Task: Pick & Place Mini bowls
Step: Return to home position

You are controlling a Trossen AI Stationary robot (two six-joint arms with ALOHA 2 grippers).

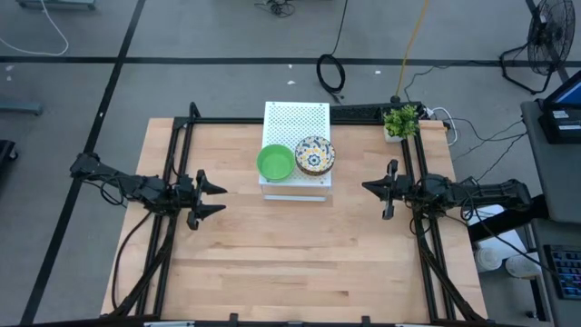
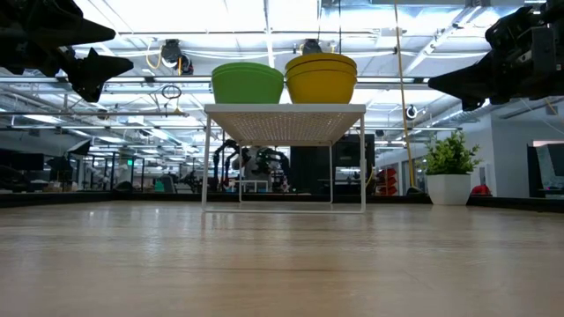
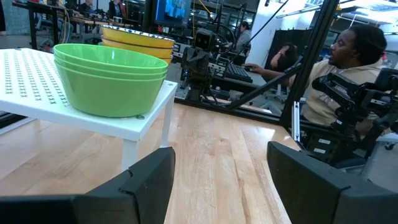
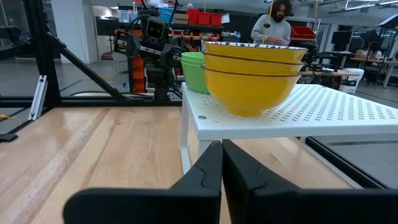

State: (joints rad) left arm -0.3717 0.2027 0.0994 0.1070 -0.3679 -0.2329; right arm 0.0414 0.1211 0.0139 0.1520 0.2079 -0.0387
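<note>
Mini bowls: six small round bowls in two stacks of three, side by side on the shelf top, just above the centre of the high view.
Table: a light wooden table top [image 1: 300, 263] with a black frame along its edges fills the middle of the high view; both arms reach in over it.
People: a seated person [image 3: 348, 68] and a standing person [image 4: 277, 25] show in the room beyond the table.
Shelf: a white perforated metal shelf on thin legs [image 1: 295, 118] stands at upper centre of the high view and carries both stacks along its lower edge.
Left gripper: the left gripper [image 1: 223, 199] hovers at centre left of the high view, well apart from the shelf, with its two dark fingers spread wide and nothing between them; it is raised off the table at the upper left of the low view.
Right gripper: the right gripper [image 1: 368, 187] hovers at centre right of the high view, pointed toward the shelf, with its fingers pressed together and empty; it hangs at the upper right of the low view.
Potted plant: a small green plant in a white pot [image 1: 400, 121] stands at upper right of the table, right of the shelf.
Green stack: three plain bright green bowls [image 1: 275, 163], nested upright, sit left of the other stack and touch it.
Patterned stack: three bowls, yellow outside with a yellow-and-blue floral inside [image 1: 314, 155], are nested upright.
</note>
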